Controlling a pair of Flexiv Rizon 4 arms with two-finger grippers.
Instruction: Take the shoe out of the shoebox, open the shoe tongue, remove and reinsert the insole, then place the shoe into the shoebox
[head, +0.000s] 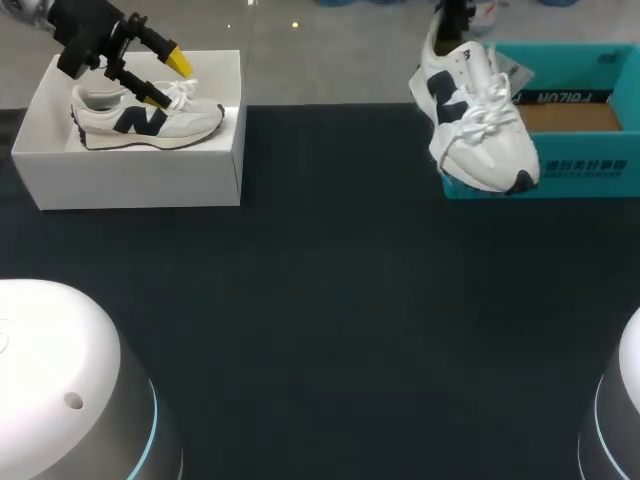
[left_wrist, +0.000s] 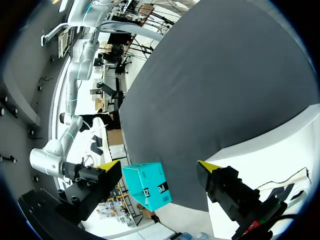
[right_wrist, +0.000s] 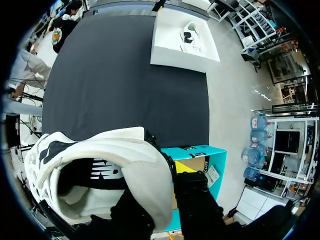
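The dark table (head: 330, 290) carries two boxes set well apart, probably so that each arm has its own working side. At my left stands a white box (head: 140, 180) and at my right the teal shoebox (head: 590, 165), open, with its cardboard floor showing bare. The shoe (head: 480, 130) hangs toe-down at the shoebox's front-left corner, tipped steeply and overlapping the front wall. That suits a lift by the heel, which leaves the laces and tongue facing outward for the opening step. A second shoe (head: 145, 118) rests on the white box, untouched. The right gripper (right_wrist: 162, 185) appears clamped on the shoe's heel collar. One yellow-tipped finger presses the outside of the heel, while the other is mostly hidden behind the padded wall, so the pinch is my reading rather than plainly seen. The left gripper (head: 167, 80) hovers over the second shoe's laces with its fingers wide apart and nothing between them. I judge it parked there, well away from the right arm's lift.
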